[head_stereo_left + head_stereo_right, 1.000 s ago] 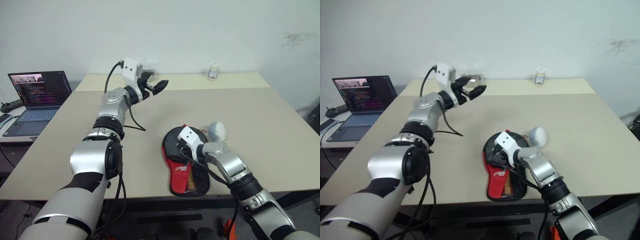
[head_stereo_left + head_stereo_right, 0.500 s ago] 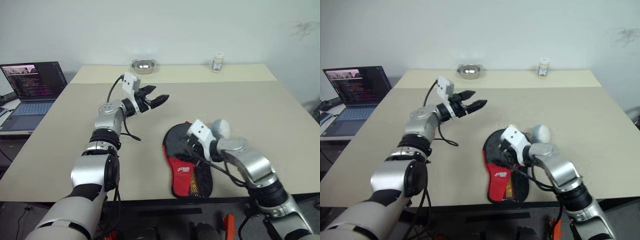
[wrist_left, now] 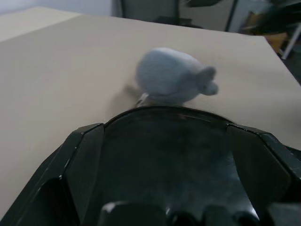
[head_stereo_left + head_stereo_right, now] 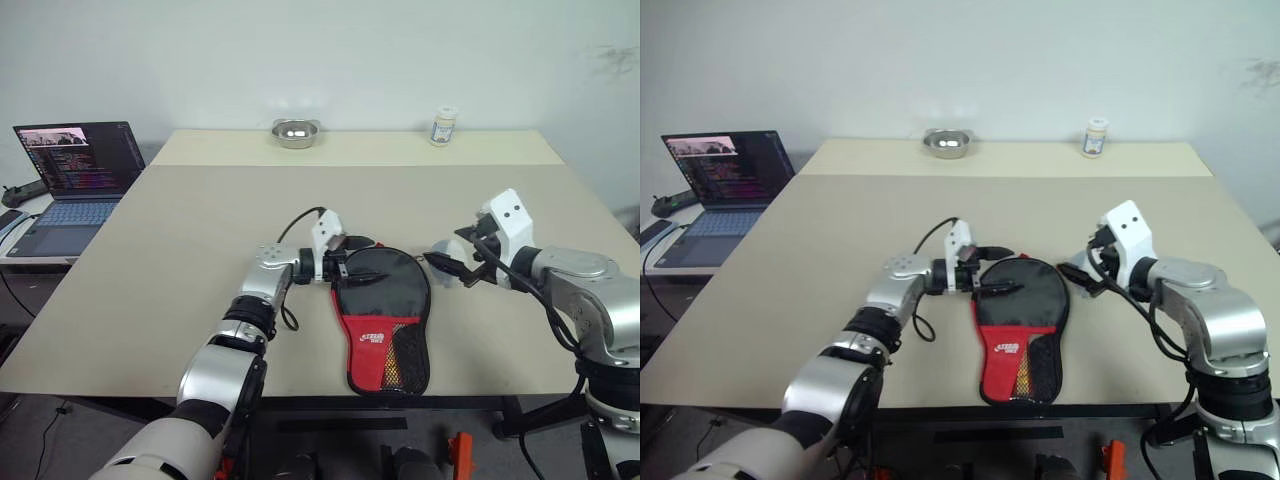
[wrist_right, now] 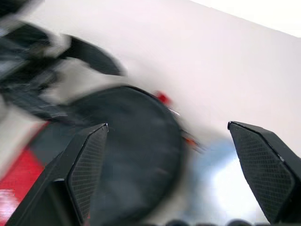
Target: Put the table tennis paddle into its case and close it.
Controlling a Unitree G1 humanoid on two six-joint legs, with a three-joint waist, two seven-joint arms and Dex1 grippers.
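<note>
The case (image 4: 385, 305) lies flat near the table's front edge, round black top away from me and red lower part with a mesh pocket toward me. I cannot see the paddle apart from the case. My left gripper (image 4: 360, 262) is open and low at the case's upper left rim, one finger on each side of the rim. In the left wrist view the case's black top (image 3: 164, 155) lies between the fingers. My right gripper (image 4: 450, 265) hangs open just right of the case, above the table, with nothing between its fingers (image 5: 87, 165).
A pale grey round object (image 3: 171, 75) sits on the table just right of the case, under my right gripper. A metal bowl (image 4: 294, 132) and a small white bottle (image 4: 444, 127) stand at the far edge. An open laptop (image 4: 75, 170) is on the left.
My left gripper has come down from mid-table to the case's upper left rim. My right gripper has lifted off the case and swung to its right. The camera view shifted.
</note>
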